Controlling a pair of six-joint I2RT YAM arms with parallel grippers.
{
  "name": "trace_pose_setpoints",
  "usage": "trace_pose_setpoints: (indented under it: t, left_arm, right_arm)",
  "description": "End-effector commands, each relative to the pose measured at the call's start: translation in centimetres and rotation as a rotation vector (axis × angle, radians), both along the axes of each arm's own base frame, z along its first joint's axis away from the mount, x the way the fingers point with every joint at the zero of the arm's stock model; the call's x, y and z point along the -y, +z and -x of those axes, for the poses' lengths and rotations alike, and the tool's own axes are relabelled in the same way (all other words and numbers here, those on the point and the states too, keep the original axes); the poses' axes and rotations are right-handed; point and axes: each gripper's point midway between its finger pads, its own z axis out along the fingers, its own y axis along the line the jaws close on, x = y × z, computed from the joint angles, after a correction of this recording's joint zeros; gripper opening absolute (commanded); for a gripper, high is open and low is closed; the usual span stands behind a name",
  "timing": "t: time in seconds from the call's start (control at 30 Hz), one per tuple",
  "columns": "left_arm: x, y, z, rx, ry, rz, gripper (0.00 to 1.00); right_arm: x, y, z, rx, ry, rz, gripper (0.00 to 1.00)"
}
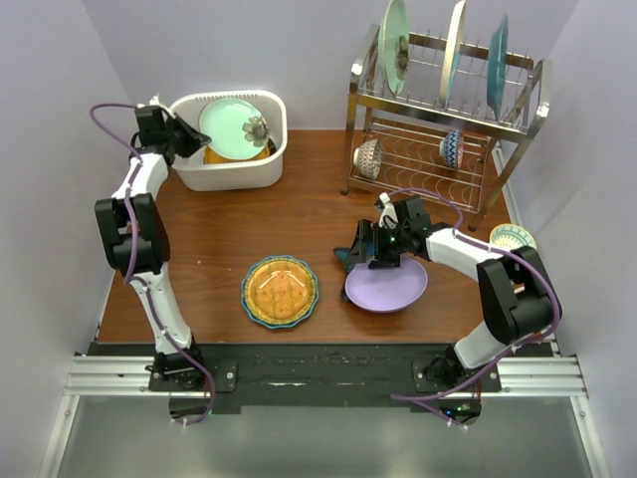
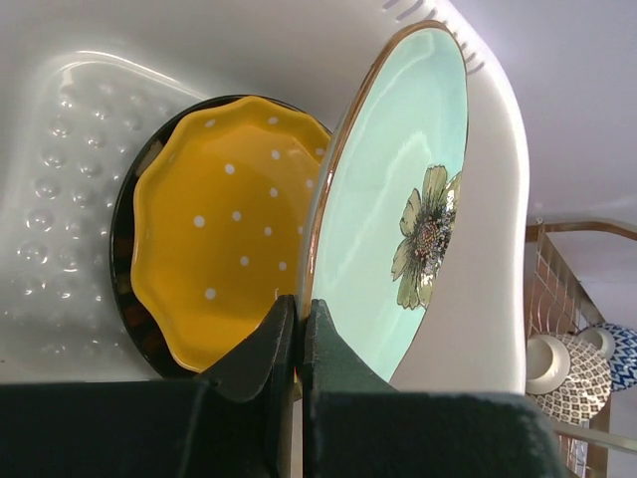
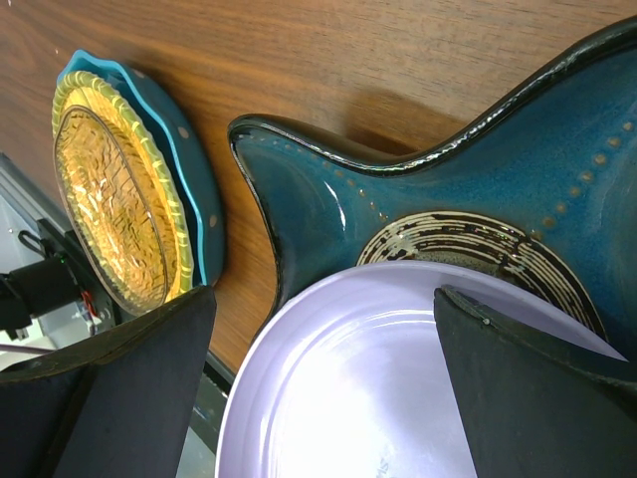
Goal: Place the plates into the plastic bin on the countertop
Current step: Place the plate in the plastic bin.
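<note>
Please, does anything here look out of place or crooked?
Two things. In the plastic bin, the mint flower plate stands tilted, not flat, beside the orange dotted plate, its rim pinched in the left hand. On the countertop, the lavender plate lies partly on the blue star-shaped plate, so it may sit unevenly.

Pale lilac-white walls (image 1: 318, 50) close in at nine, twelve and three o'clock around the reddish-brown wooden countertop (image 1: 299, 219). A steel wire dish rack (image 1: 413, 164) stands on it at one o'clock. Aluminium rails (image 1: 100, 373) run along six o'clock. Light is soft and even.
</note>
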Motion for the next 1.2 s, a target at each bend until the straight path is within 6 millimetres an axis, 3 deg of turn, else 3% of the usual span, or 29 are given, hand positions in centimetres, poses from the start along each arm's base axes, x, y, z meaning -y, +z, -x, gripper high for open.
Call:
trace_pose_setpoints:
  t: [0.0, 0.03, 0.1, 0.73, 1.17]
  left_arm:
    - [-0.7, 5.9, -2.3, 0.188, -0.011, -0.03, 0.0]
    - [-0.8, 6.3, -2.6, 0.199, -0.013, -0.033, 0.0]
    - [-0.8, 4.8, -2.5, 0.148, -0.017, -0.029, 0.0]
    - [-0.9, 1.0, -3.0, 0.057, -0.044, -0.055, 0.0]
    - [-1.7, 1.3, -2.9, 0.039, -0.029, -0.089, 0.25]
  right_arm:
    - [-0.6, 0.6, -1.3, 0.052, 0.005, -0.017, 0.95]
    - [-0.6, 0.5, -1.3, 0.049, 0.004, -0.017, 0.95]
    - [-0.5, 0.4, -1.2, 0.047, 0.003, -0.014, 0.95]
    - [-0.4, 0.0, -1.0, 0.038, 0.003, -0.011, 0.95]
    - [-0.2, -0.3, -0.6, 0.035, 0.004, -0.004, 0.96]
